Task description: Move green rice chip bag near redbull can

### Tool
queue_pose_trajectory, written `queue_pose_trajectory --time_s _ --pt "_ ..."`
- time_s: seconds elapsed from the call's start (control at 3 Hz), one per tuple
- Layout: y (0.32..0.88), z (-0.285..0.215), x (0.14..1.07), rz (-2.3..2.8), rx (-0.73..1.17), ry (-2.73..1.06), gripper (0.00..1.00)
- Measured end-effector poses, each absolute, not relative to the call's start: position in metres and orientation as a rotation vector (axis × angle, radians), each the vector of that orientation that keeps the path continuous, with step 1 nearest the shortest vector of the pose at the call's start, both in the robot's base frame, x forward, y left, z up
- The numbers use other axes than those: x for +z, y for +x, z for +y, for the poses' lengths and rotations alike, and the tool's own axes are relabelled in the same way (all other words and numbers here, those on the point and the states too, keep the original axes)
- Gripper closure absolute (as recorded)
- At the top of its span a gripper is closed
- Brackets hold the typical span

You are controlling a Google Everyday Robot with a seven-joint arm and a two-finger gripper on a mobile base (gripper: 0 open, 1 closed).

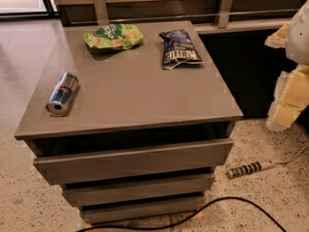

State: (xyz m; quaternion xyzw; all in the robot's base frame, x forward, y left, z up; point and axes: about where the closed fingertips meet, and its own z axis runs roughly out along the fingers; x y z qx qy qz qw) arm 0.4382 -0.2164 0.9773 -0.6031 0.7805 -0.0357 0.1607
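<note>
tabletop (145, 88), hand (288, 74) beyond its right edge

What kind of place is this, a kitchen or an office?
Probably an office break area or lab: a grey drawer cabinet holding a green chip bag and a drink can, a speckled floor with a power strip. The gripper hangs at the right edge, beside the cabinet.

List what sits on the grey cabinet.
On it: green rice chip bag, blue bag, toppled redbull can. Anything under the bags is covered. The gripper hangs beside the cabinet.

Green rice chip bag (114, 36) lies behind toppled redbull can (62, 94), gripper (289, 98) rightward.
</note>
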Motion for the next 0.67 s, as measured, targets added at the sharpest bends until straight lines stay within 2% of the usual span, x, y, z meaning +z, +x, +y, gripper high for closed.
queue_pose_trajectory --time_s 0.67 --pt "0.451 -0.211 0.98 2.184 -0.096 -1.679 0.0"
